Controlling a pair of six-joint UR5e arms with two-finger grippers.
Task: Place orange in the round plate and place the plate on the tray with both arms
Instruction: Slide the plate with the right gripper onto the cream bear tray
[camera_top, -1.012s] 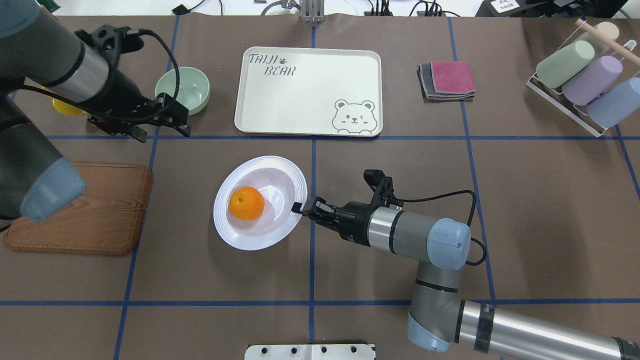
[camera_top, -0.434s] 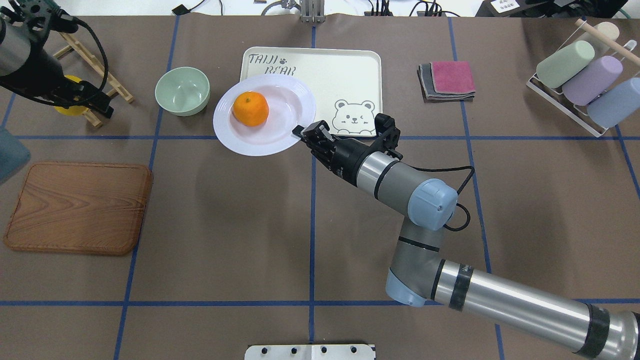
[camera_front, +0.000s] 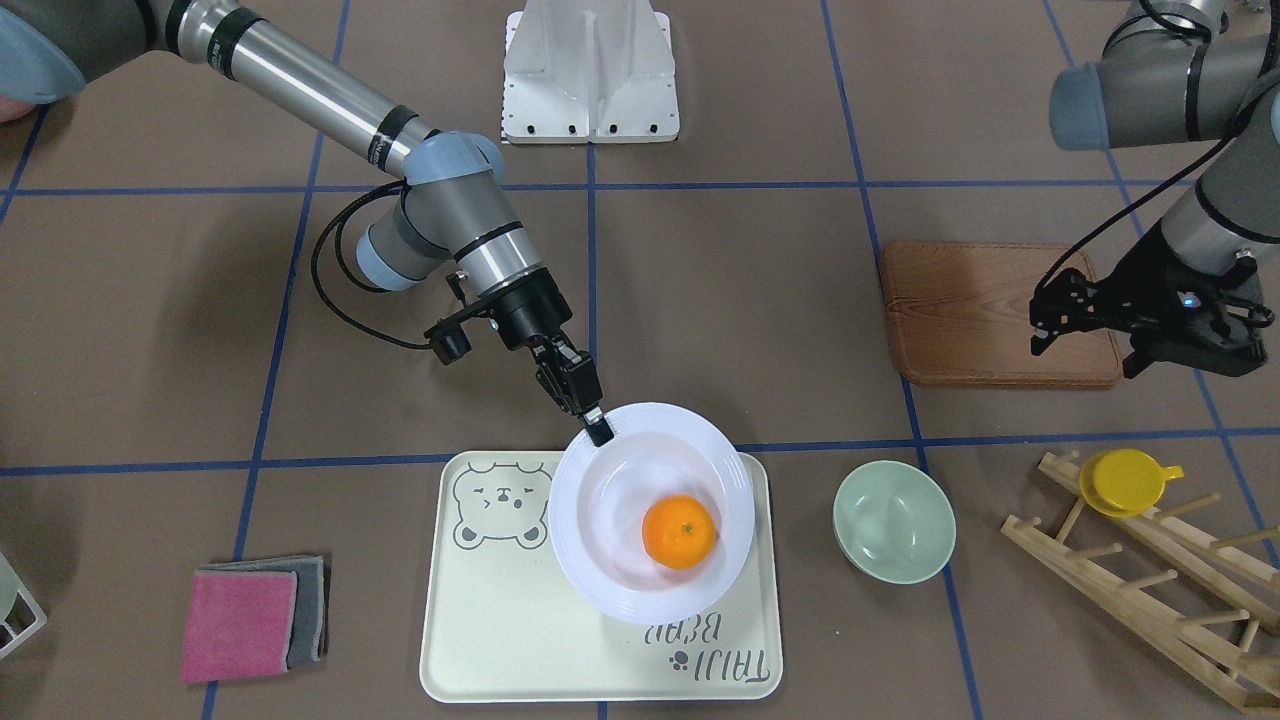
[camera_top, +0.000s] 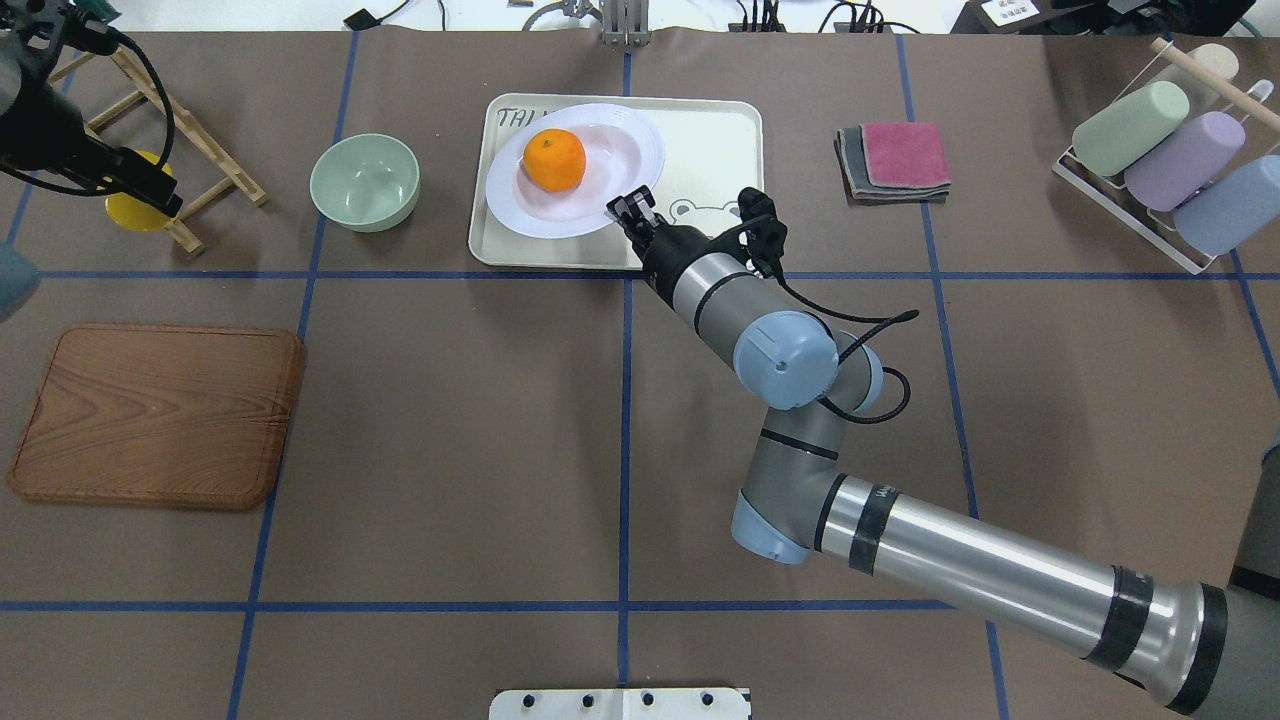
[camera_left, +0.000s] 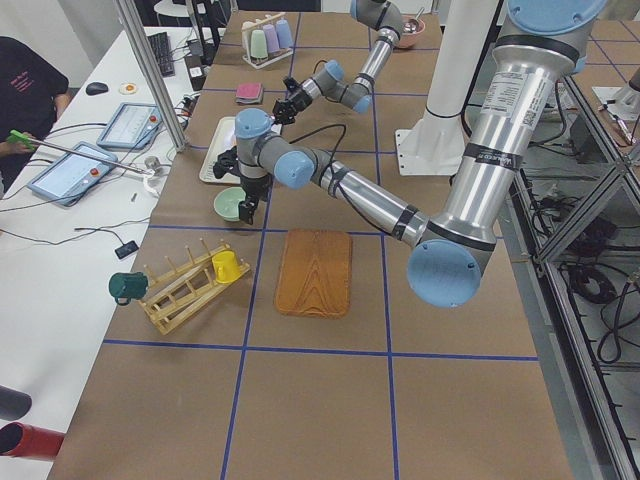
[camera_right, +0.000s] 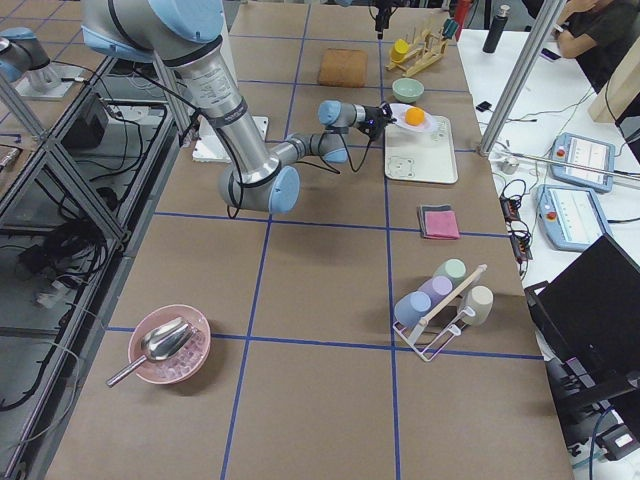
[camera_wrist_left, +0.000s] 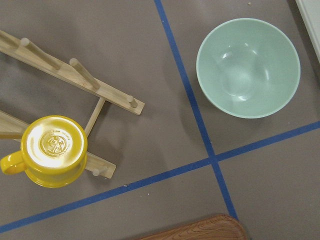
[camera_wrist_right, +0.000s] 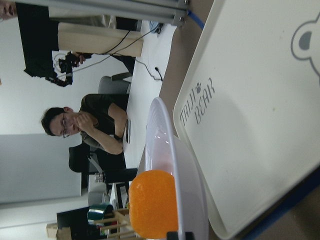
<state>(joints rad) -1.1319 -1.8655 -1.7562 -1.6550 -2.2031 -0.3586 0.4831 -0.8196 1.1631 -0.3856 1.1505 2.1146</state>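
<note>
Brown-papered table up front: the orange (camera_top: 555, 160) sits in the round plate (camera_top: 632, 150), which seems to hang just above the tray (camera_top: 720, 140), since the right gripper (camera_top: 625, 210) pinches its rim. Off by the yellow mug (camera_top: 135, 212), the left gripper (camera_top: 155, 190) waits, jaws wide open.

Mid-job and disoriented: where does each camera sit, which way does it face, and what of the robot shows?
Front-facing: across the table, facing the robot, steeply down; right arm view-left, left arm view-right.
Overhead: behind the robot, looking forward-down; both arms.
Exterior left: table's left end, along it; left arm near.
Exterior right: opposite end; right arm near.
Left wrist: straight down on green bowl, yellow cup; no robot.
Right wrist: along the tray; only a fingertip shows.
Shared: front-facing and overhead show right pincer gripping round plate, orange inside, over tray.
</note>
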